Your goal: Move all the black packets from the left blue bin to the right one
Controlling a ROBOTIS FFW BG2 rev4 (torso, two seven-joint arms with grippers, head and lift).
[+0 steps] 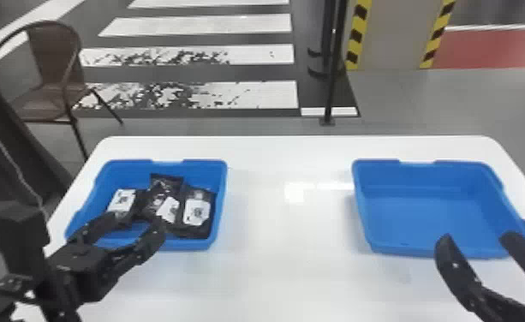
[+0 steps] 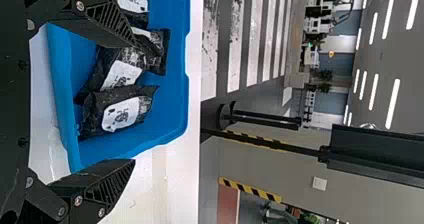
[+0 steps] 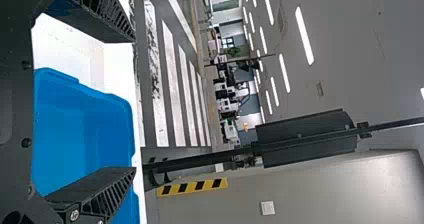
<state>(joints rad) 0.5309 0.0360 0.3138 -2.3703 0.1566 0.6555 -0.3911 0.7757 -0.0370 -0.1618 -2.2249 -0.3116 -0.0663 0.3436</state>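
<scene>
Several black packets (image 1: 197, 213) (white-labelled) are contained in left bin (image 1: 184, 244); right bin (image 1: 419, 218) is set apart on the counter (image 1: 291, 265). Fingers are spread on both: left gripper (image 1: 137, 220) at left bin, right gripper (image 1: 476, 237) near right bin.

The right gripper (image 1: 477, 235) stood open, its 2 black, ribbed fingers (image 3: 107, 191) spread well apart. 1 finger lay across part of the blue plastic bin (image 3: 80, 129), whose smooth inside was in sight; the other crossed the white tabletop (image 3: 70, 44). Beyond the table edge ran white crosswalk stripes (image 3: 172, 84) on dark floor, 2 of them worn in dark patches. A black pole (image 3: 200, 161) carried a dark flat panel (image 3: 307, 139) near a grey wall (image 3: 320, 194) with yellow-and-black hazard tape (image 3: 192, 186) and 1 small white plate (image 3: 267, 207). Farther off were a green plant (image 3: 233, 50) and bright strip lights (image 3: 304, 35) on the ceiling (image 3: 360, 49).
</scene>
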